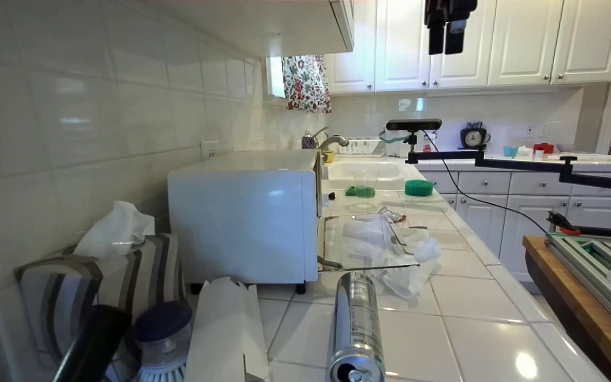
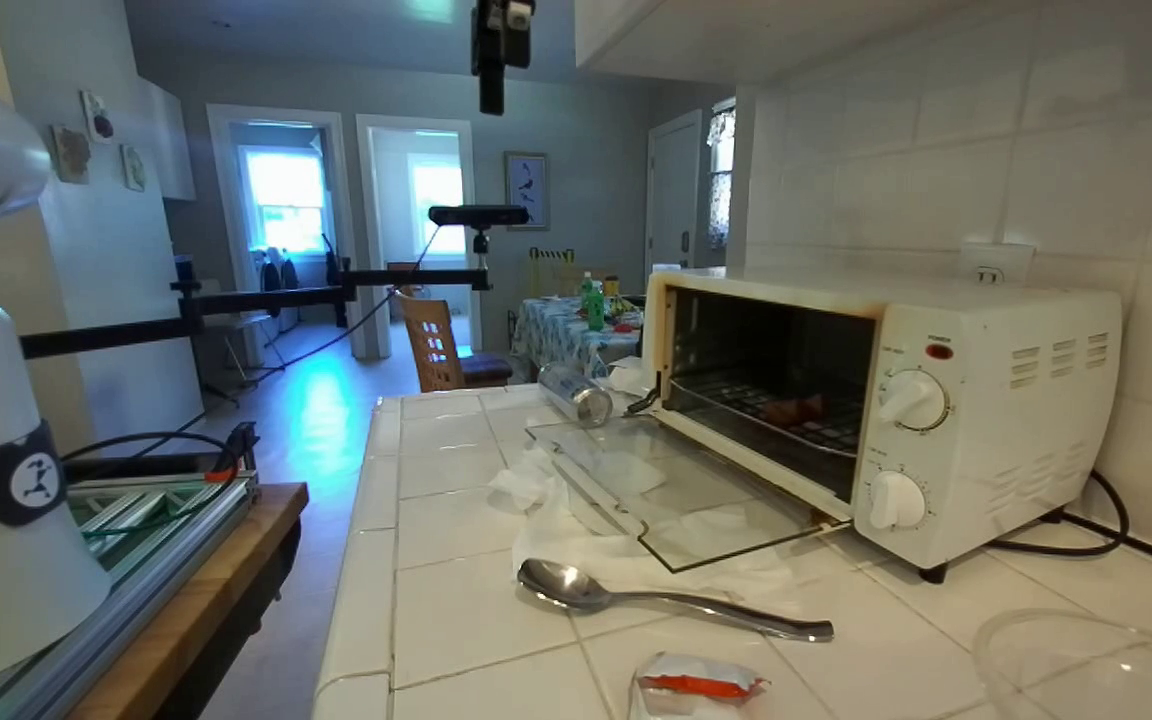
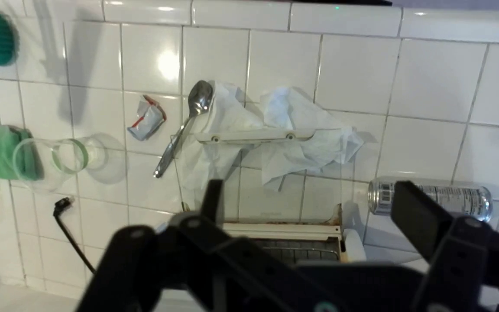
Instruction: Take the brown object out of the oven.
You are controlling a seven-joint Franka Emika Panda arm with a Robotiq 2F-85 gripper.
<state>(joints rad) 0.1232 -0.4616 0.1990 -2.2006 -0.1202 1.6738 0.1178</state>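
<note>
The brown object lies on the wire rack inside the white toaster oven. It is small and dim in the dark interior. The oven also shows in an exterior view, where its inside is hidden, and in the wrist view, where the brown object does not show. The oven's glass door is folded down, open. My gripper hangs high above the counter; it also shows in an exterior view. In the wrist view my gripper has its fingers wide apart with nothing between them.
White tissues lie under the glass door. A spoon, a torn wrapper and a clear cup are on the sink side. A can lies on the opposite side. A wall cabinet overhangs the oven.
</note>
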